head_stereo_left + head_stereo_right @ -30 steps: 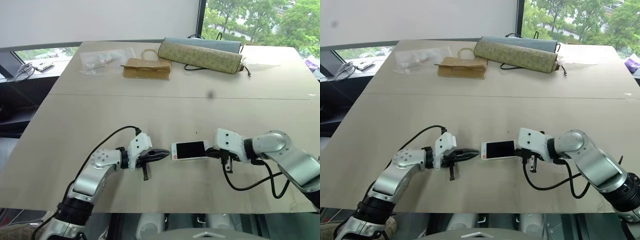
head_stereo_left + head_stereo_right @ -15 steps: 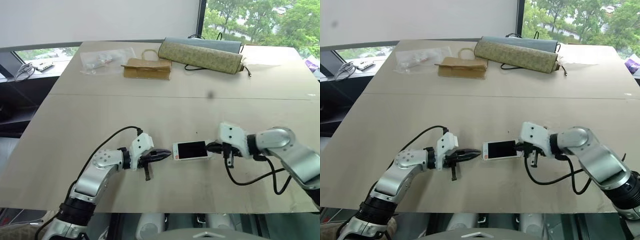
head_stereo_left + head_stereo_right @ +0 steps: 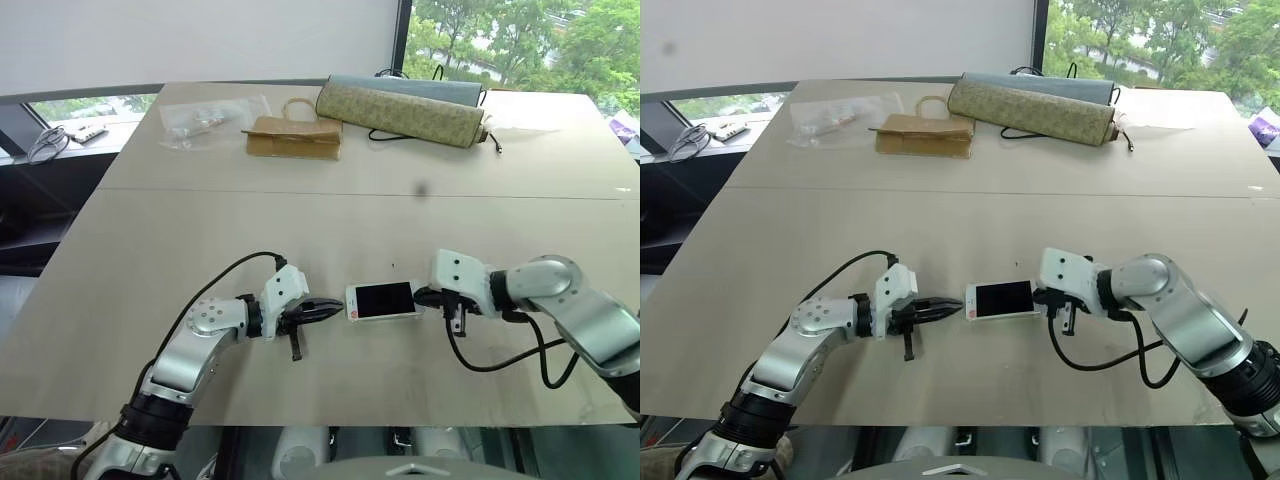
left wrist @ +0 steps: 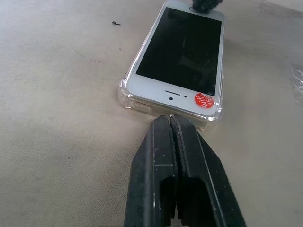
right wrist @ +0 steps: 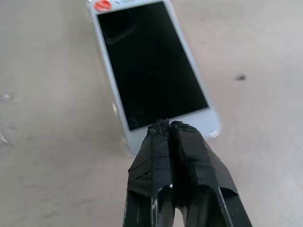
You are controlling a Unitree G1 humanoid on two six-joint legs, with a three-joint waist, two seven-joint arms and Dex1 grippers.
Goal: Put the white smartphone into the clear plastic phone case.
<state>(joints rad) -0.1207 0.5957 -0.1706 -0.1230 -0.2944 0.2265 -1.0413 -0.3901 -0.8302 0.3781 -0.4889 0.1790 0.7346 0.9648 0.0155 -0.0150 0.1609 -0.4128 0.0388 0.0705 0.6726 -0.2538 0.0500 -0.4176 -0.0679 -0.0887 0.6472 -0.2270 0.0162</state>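
Observation:
The white smartphone (image 3: 381, 300) lies screen up on the table's near middle, a red sticker at its left end. It sits inside the clear plastic phone case (image 4: 126, 91), whose rim shows around its edges. My left gripper (image 3: 334, 311) is shut, its tips at the phone's left end, and in the left wrist view its fingertips (image 4: 166, 124) meet the case's rim. My right gripper (image 3: 420, 297) is shut and its tips rest on the phone's right end, seen over the white bezel (image 5: 189, 116) in the right wrist view.
At the table's far side lie a crinkled clear bag (image 3: 215, 117), a brown paper bag (image 3: 294, 135) and a rolled patterned mat (image 3: 402, 112). A black cable (image 3: 495, 362) loops under my right arm. The table's near edge (image 3: 330, 422) runs just below both arms.
My right gripper drew slightly right along the phone's end. The phone and the left gripper also shifted slightly right.

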